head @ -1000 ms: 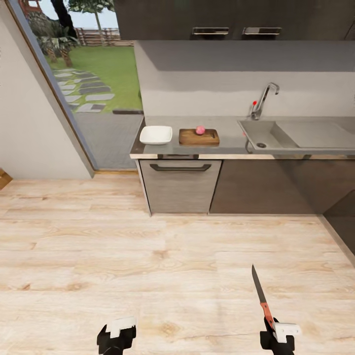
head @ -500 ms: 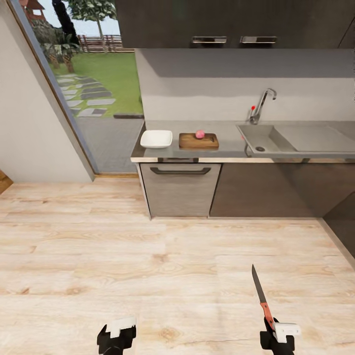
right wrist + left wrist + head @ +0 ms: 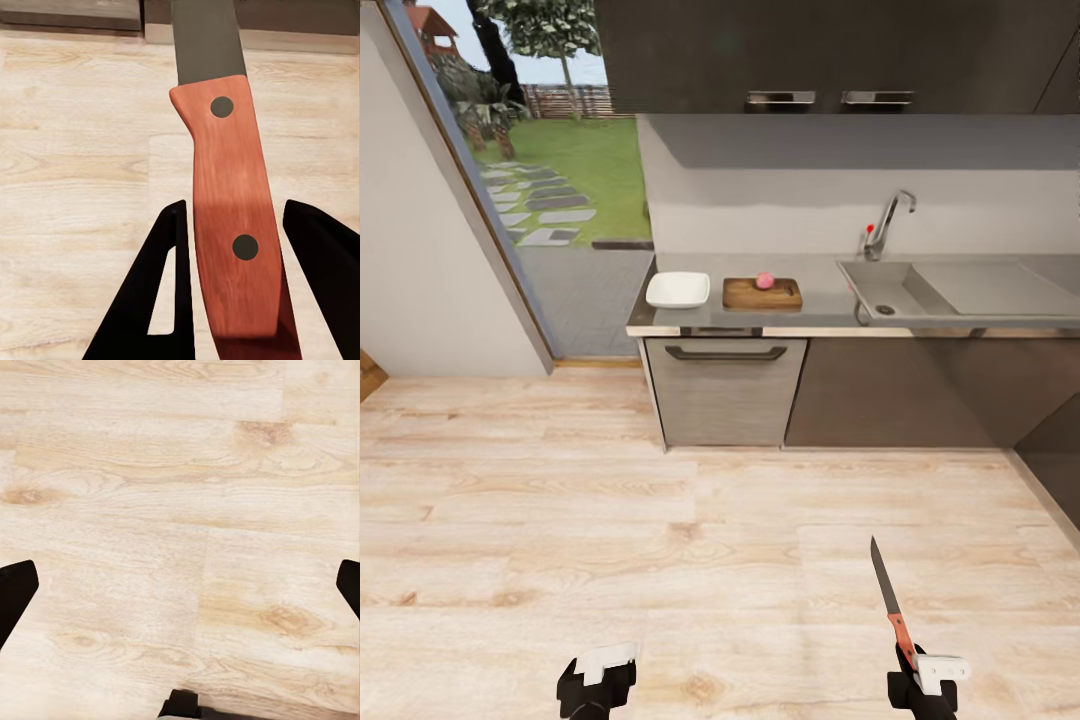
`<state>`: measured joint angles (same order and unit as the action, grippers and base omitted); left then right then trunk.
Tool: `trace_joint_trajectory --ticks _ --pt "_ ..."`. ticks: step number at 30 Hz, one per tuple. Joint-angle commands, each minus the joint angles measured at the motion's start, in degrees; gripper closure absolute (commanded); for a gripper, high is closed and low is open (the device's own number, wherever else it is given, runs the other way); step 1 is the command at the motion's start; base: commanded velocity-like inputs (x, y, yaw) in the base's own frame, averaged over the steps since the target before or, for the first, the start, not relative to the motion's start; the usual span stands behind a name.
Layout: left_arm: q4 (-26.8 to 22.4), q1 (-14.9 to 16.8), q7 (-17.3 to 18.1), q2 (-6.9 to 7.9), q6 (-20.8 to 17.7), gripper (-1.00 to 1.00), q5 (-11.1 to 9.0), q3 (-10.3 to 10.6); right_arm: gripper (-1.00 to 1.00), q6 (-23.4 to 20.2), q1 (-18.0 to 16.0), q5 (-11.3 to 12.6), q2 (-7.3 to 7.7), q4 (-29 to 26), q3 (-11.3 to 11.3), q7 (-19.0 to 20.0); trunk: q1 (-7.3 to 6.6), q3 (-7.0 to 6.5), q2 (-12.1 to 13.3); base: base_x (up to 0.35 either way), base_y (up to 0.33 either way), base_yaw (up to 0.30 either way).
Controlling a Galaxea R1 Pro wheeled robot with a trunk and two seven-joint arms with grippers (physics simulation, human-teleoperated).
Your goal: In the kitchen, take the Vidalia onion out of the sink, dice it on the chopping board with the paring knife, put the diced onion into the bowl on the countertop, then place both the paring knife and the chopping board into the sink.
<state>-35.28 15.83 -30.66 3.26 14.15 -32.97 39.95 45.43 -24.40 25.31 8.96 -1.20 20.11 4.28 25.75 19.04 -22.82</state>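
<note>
Nearest to me, low over the pale wood floor (image 3: 560,520), hang the two grippers. The right gripper (image 3: 920,672) has its fingers (image 3: 161,300) clamped on the red handle of the paring knife (image 3: 890,605), the dark blade pointing up and ahead toward the cabinets. The left gripper (image 3: 598,668) carries nothing; from its own camera the two dark fingers (image 3: 15,589) sit at opposite edges of the picture, spread wide over bare planks.

Well ahead, across a broad stretch of floor, stands the table (image 3: 825,300) with its dark cabinet fronts. On it lies the chopping board (image 3: 762,293), its long side running along the table's edge, and the Vidalia onion (image 3: 764,281) rests on the board, toward its back edge. Just beside the board, on the window side, sits the white bowl (image 3: 678,290); on the other side is the sink (image 3: 920,288) with its curved tap (image 3: 887,220).

The board lies ahead and to the left of the knife hand, about midway between the two grippers sideways. I'd judge the base must close that gap before any cutting can start.

The right wrist camera shows the grip close up: two rivets on the handle, fingers on both flanks. The head camera alone shows the table and the onion.
</note>
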Motion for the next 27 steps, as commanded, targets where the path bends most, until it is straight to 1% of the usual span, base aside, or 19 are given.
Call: trace_joint_trajectory --ticks 1,27 --pt "-0.05 0.08 -0.36 0.08 0.35 -1.0 -0.61 0.48 1.0 0.16 -0.04 0.62 0.01 0.05 0.19 0.47 0.03 0.0 -0.1 0.0 0.0 0.0" --pt "0.16 0.08 -0.34 0.08 0.35 -1.0 -0.61 0.48 1.0 0.1 -0.04 0.62 -0.16 0.06 0.19 0.41 0.03 -2.42 -0.1 0.0 0.0 0.0"
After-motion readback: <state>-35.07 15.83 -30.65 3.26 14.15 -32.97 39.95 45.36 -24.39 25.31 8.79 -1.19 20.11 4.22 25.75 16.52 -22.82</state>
